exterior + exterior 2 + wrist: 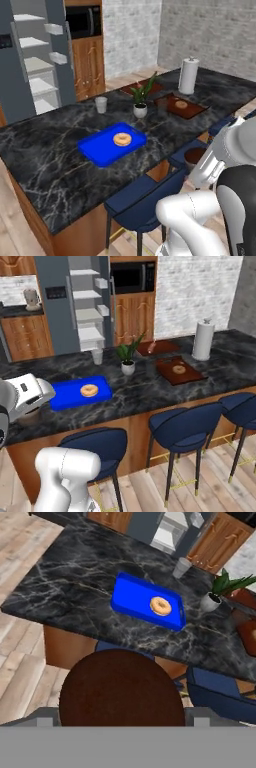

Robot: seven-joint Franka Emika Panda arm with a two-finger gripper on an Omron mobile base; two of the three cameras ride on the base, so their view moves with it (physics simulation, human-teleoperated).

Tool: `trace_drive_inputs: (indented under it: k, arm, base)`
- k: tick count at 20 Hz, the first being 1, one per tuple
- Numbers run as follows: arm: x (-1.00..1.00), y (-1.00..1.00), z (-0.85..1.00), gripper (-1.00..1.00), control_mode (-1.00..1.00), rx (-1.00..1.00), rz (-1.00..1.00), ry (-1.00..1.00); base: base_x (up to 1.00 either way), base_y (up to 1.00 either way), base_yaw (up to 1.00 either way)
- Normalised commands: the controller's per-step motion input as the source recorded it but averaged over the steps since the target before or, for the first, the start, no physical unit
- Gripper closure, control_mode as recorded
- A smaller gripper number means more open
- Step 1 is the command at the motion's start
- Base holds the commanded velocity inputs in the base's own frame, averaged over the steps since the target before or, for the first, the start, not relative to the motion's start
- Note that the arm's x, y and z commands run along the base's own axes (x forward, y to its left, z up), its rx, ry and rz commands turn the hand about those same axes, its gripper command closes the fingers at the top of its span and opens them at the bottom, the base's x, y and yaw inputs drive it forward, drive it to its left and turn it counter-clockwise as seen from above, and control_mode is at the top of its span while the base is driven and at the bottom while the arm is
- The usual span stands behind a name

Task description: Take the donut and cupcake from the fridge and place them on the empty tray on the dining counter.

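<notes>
Heads up, you're on the second half of this one. The donut sits in the blue tray on the dining counter, toward the tray's end nearest the potted plant. The cupcake is in the gripper, with the fingers set wide apart and pinching it on either side of the wrapper.

What I'd watch:

- The cupcake hangs off the counter's near edge, above the blue stools. If the grip slips here, it lands on a seat or the floor rather than the marble.
- The hand looks low relative to the countertop, so a straight run at the tray could clip the counter's edge. I'd lift first.
- Aim for the bare blue end of the tray. If you drop near the donut, the cupcake can land on it and tip over.
- Don't drift to the reddish-brown tray farther along — it holds a donut too, but it isn't the target.
- The cup and the plant stand just beyond the tray, so an overshoot could knock them.
</notes>
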Motion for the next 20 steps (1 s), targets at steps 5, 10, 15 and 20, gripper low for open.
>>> trace_drive_inputs:
  k: [5, 10, 15, 20]
  arm:
    - [0.00, 0.00, 0.00, 1.00, 1.00, 0.00, 0.00, 0.00]
    - [0.00, 0.00, 0.00, 1.00, 1.00, 0.00, 0.00, 0.00]
    - [0.00, 0.00, 0.00, 1.00, 1.00, 0.00, 0.00, 0.00]
    - [0.00, 0.00, 0.00, 1.00, 1.00, 0.00, 0.00, 0.00]
  base:
    - [1.00, -0.25, 0.34]
    - [1.00, -0.18, 0.25]
    - [0.95, 0.00, 0.16]
    - [0.36, 0.00, 0.01]
